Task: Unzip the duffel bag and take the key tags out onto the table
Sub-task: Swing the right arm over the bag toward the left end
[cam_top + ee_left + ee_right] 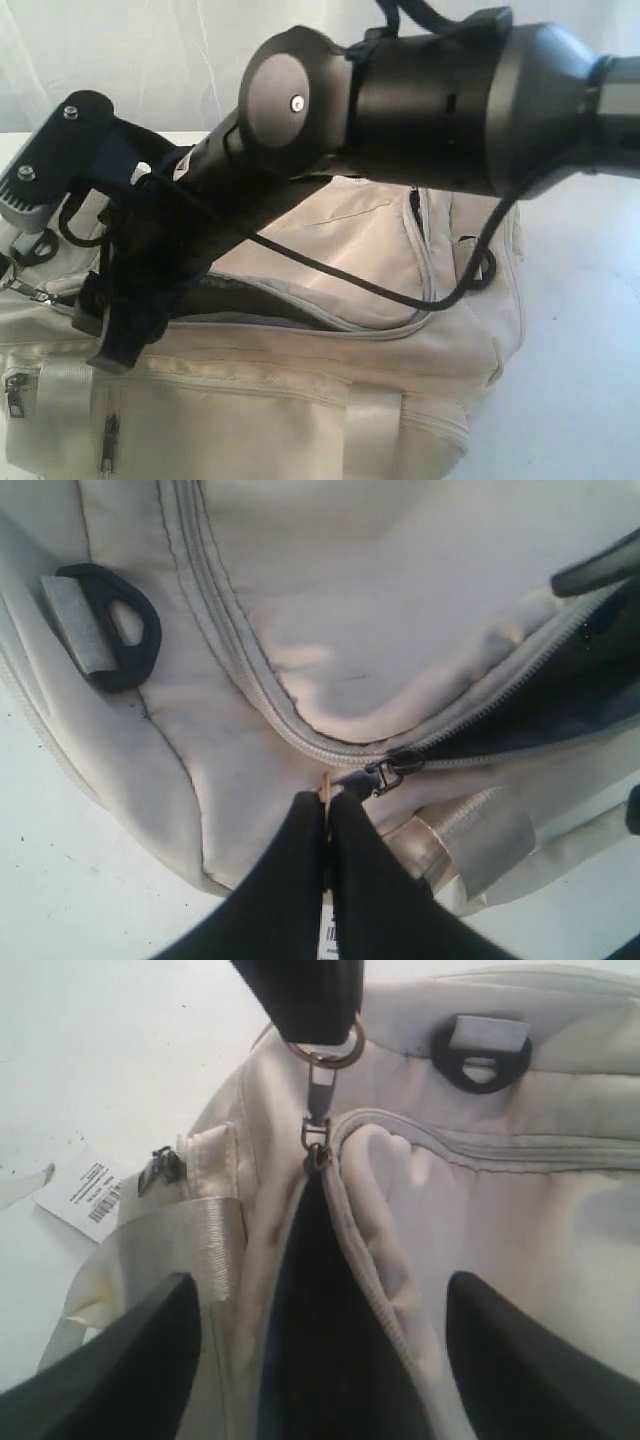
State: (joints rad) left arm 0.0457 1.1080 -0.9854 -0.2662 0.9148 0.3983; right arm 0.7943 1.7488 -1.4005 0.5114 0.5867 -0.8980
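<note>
A: Where is the duffel bag (400, 240) lying?
B: It is resting flat on the white bench (585, 340), with its top zipper partly undone — a dark gap (240, 300) is showing between the grey-edged rows of teeth.
A: What is the left gripper (326, 798) doing?
B: Its jaws are pressing together on the brass ring (335, 1060) that is hanging off the zipper pull (318, 1090), right at the end of the bag near a black D-ring (110, 625). The slider (400, 760) is sitting just beside the fingertips.
A: And the right gripper (318, 1285)?
B: Its jaws are standing wide apart and gripping nothing — it is hovering over the open end of the gap, one finger (120, 1360) above the pale webbing strap (150, 1250), the other above the top panel.
A: Is anything showing inside?
B: Only dark lining; it is too dim in there to tell what is lying within.
A: Anything else on the bench?
B: A white barcode label (85, 1195) is lying beside the bag's end. The right arm (450, 100) is filling much of the exterior view, its black cable (400, 290) trailing across the bag.
</note>
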